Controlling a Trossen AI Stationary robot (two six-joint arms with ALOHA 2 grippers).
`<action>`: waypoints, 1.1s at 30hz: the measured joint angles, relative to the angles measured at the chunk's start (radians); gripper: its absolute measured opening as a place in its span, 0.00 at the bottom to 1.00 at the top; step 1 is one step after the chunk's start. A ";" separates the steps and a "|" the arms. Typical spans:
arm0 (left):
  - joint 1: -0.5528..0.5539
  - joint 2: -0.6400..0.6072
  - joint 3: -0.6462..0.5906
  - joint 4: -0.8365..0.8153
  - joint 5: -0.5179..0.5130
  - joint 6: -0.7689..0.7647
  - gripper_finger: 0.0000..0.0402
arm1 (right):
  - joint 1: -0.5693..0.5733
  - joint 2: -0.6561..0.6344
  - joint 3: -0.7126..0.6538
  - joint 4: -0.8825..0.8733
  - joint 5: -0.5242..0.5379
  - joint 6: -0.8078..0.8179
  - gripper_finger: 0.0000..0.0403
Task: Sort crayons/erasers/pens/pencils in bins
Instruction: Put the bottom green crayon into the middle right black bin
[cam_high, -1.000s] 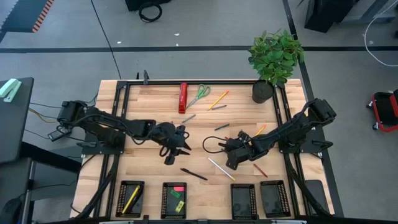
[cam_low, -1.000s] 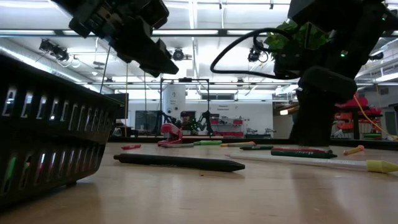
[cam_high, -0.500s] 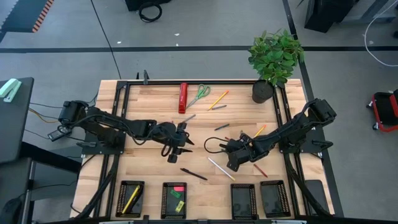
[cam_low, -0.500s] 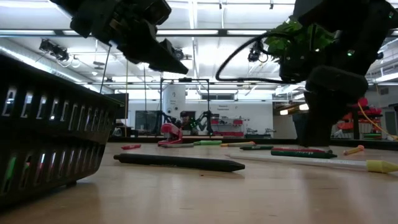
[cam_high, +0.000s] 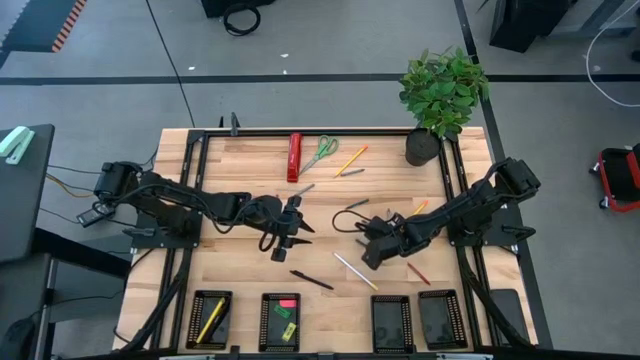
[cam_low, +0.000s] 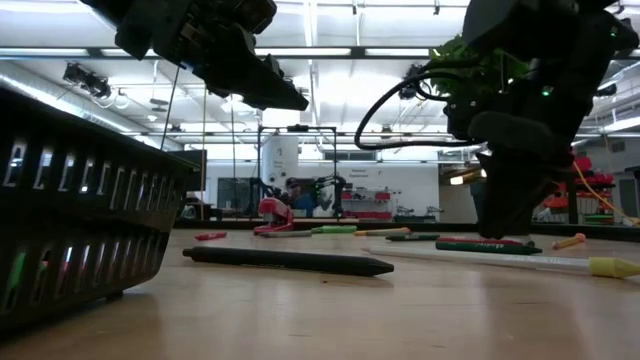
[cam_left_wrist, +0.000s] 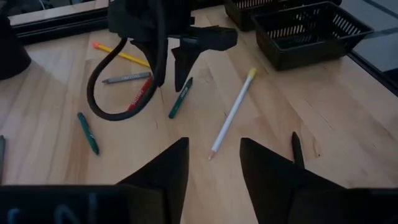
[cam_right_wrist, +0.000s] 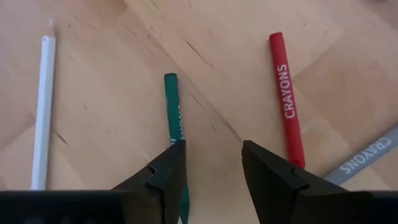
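Note:
My right gripper (cam_high: 371, 252) hangs open just right of the table's middle, fingers pointing steeply down. A green crayon (cam_right_wrist: 175, 122) lies below and runs under one of its fingers. A red crayon (cam_right_wrist: 285, 93) and a whitish pencil (cam_right_wrist: 42, 106) lie flat to either side. My left gripper (cam_high: 291, 229) hovers open above the table's middle, slanting toward the right arm. A black pen (cam_high: 312, 280) lies flat near the bins. The four black bins (cam_high: 281, 320) stand along the near edge. The leftmost bin (cam_high: 209, 318) holds a yellow stick, and the second holds erasers.
A red bar tool (cam_high: 294, 157) and green-handled scissors (cam_high: 320, 152) lie at the far edge. A potted plant (cam_high: 438, 95) stands at the far right corner. More pencils (cam_high: 351, 160) and dark sticks (cam_high: 357, 203) lie scattered beyond the grippers. A grey crayon (cam_right_wrist: 367, 158) lies beside the red one.
My right gripper has rolled about its own pointing line above the crayons while staying in place, and its cable loop has shifted. My left gripper has turned a little toward the right arm without travelling.

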 joint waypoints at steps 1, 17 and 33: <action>0.000 0.000 0.000 0.000 0.000 0.000 0.39 | 0.001 0.000 0.000 0.001 0.000 0.000 0.40; 0.000 0.000 0.000 -0.004 0.000 -0.008 0.37 | 0.031 0.069 -0.011 0.027 0.024 -0.071 0.40; 0.000 0.000 0.000 -0.009 0.001 -0.009 0.36 | 0.026 0.060 -0.013 0.068 -0.034 -0.303 0.19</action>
